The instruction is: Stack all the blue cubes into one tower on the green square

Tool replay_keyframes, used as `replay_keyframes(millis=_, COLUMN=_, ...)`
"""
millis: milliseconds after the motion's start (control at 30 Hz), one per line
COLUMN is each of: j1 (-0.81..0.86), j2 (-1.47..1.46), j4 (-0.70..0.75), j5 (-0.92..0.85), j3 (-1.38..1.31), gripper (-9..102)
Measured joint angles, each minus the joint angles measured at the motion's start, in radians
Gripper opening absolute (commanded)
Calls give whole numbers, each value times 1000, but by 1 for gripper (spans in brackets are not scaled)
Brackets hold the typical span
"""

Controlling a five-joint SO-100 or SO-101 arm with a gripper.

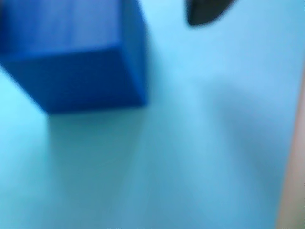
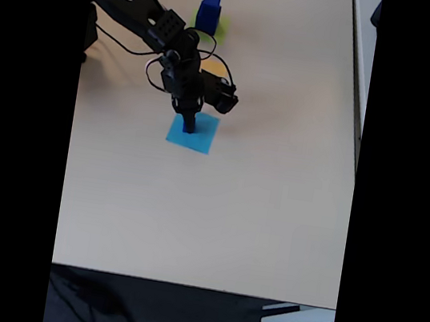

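Note:
A blurred dark blue cube [image 1: 76, 57] rests on the flat light-blue square [image 1: 190, 143] in the wrist view, casting a shadow toward the camera. One dark fingertip [image 1: 205, 12] shows to its right, apart from the cube. In the fixed view my gripper [image 2: 189, 125] points down onto the light-blue square [image 2: 200, 139], and the cube there is mostly hidden by it. At the back, a tower of blue cubes [image 2: 209, 12] stands on the green square [image 2: 221, 24].
A bit of an orange square [image 2: 213, 67] peeks out beside the arm [image 2: 151, 18]. The beige table [image 2: 207, 216] stretches wide toward the front edge and to the right. Black cables loop around the wrist.

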Motion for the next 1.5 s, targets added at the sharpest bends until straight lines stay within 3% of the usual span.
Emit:
replay_keyframes(millis=333, j1=12, j2=0, j4=-2, j5=0, j3=0, gripper=4)
replay_keyframes(millis=800, j1=8, j2=5, j4=-8, j5=-15, j3=-6, gripper=4)
replay_keyframes(millis=933, j1=-29, j2=54, j4=107, j5=5, j3=-89, gripper=5)
replay_keyframes(millis=1167, j1=-143, j2=156, j4=439, j5=140, j3=-359, gripper=6)
replay_keyframes(millis=1333, j1=-281, j2=192, j4=620, j5=353, j3=-469, gripper=6)
replay_keyframes(millis=1500, j1=-436, j2=193, j4=672, j5=566, j3=-476, gripper=6)
